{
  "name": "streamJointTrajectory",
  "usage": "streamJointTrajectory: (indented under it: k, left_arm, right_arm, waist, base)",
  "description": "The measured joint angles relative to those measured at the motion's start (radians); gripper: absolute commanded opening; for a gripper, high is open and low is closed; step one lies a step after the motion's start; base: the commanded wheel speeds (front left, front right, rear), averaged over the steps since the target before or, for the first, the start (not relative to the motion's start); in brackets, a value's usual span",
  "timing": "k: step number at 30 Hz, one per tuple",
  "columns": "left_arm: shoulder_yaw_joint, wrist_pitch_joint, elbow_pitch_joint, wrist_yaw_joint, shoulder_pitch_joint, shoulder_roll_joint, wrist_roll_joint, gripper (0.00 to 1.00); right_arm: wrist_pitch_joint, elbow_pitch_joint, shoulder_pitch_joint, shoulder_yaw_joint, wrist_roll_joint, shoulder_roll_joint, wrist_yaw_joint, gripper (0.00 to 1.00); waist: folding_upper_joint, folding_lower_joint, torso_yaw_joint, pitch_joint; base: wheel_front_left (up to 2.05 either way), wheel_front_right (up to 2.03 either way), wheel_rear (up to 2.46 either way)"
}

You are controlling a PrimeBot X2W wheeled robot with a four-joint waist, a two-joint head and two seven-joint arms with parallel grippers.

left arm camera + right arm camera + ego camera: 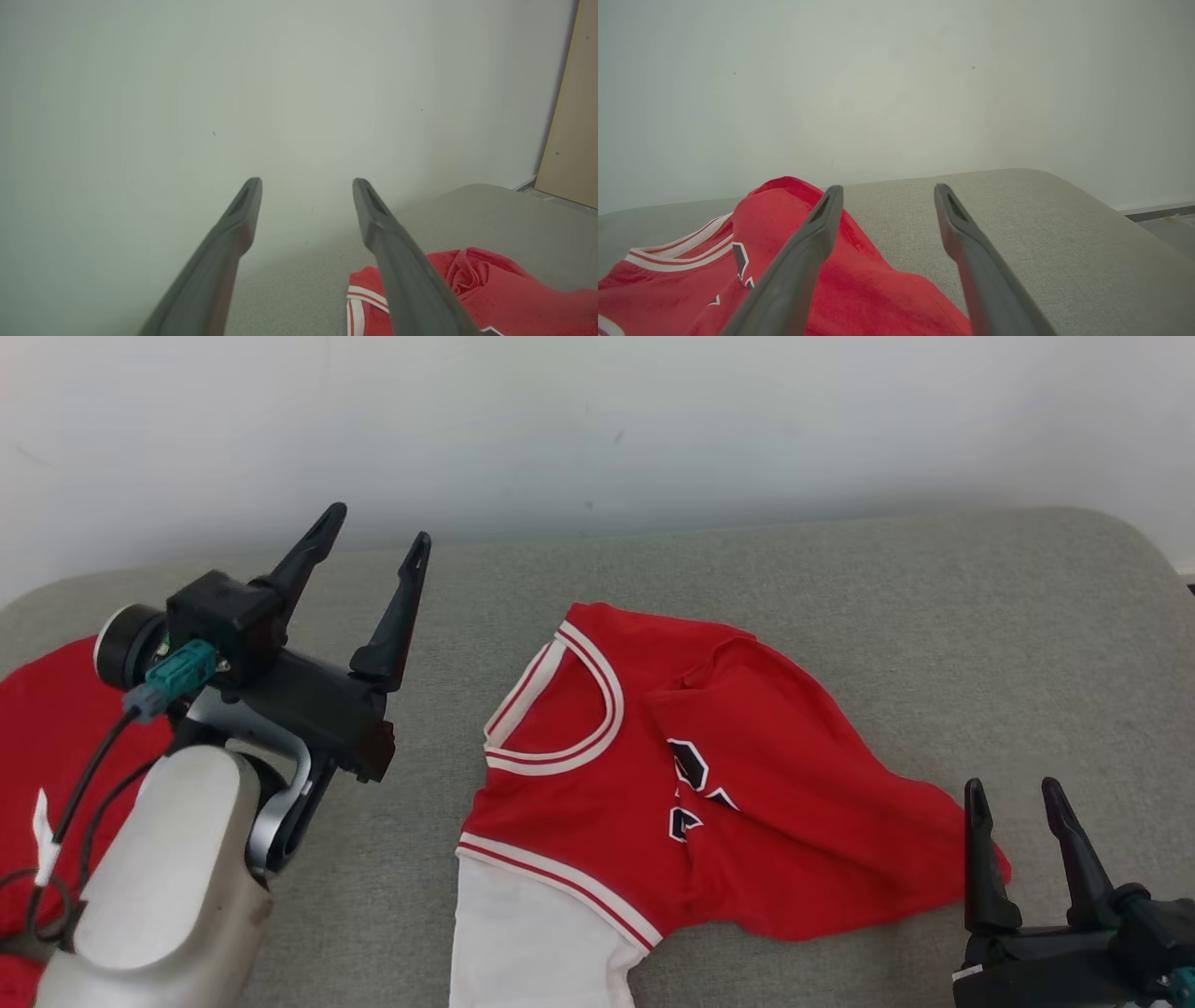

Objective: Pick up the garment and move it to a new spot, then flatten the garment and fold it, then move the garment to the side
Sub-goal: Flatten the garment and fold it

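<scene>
Crowding the lower left of the head view with the pale forearm, and holding the left gripper raised over the left part of the couch, fingers spread wide, gripping nothing, pointing toward the wall. Resting the right gripper low near the couch's front right corner, likewise parted and empty, fingertips just beside the right end of the garment. Leaving the garment lying about mid-couch, collar toward the left, white sleeve trailing toward the front edge, and a fold of red cloth lying over the chest, partly covering the dark print. Catching the same rumpled red in both wrist views, low beside the fingers. Passing over a second red cloth lying at the couch's left edge, partly behind the left arm. Judging the flattening to be the step in hand, with neither claw yet gripping and folding not yet begun. Judging the next move to call for bringing the left gripper down and right to the collar end, pinching the near hem with the right, and drawing the two ends apart so the fold opens without dragging the garment off its spot.
</scene>
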Motion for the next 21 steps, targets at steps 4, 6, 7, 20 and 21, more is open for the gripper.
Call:
streamJointTrajectory:
  k: [4,6,7,20,21]
  left_arm:
    - [-0.121,0.089,0.053,0.0,-0.064,0.052,-0.119,1.0]
    - [-0.157,0.121,0.066,0.0,-0.07,0.066,-0.15,1.0]
    - [-0.184,0.149,0.079,0.0,-0.071,0.075,-0.19,1.0]
    - [-0.461,0.299,0.156,0.0,-0.033,0.191,-0.476,1.0]
    - [-0.481,0.298,0.17,0.0,-0.03,0.196,-0.476,1.0]
  right_arm:
    - [0.0,0.016,-0.01,-0.002,0.0,0.008,0.0,1.0]
    - [0.0,0.02,-0.011,-0.001,0.0,0.01,0.0,1.0]
    - [0.0,0.024,-0.012,-0.001,0.0,0.011,0.0,1.0]
    - [0.0,0.042,-0.05,0.001,0.0,0.017,0.0,1.0]
    - [0.0,0.043,-0.051,0.002,0.0,0.017,0.0,1.0]
  waist:
    - [0.0,0.0,-0.037,0.023]
    - [0.0,0.0,-0.046,0.028]
    - [0.0001,0.0,-0.054,0.033]
    - [0.0,-0.0001,-0.113,0.077]
    - [0.0001,-0.0001,-0.115,0.079]
  base:
    - [0.0,0.0,0.0]
    - [0.0,0.0,0.0]
    - [0.0,0.0,0.0]
    - [0.0,0.0,0.0]
    - [0.0,0.0,0.0]
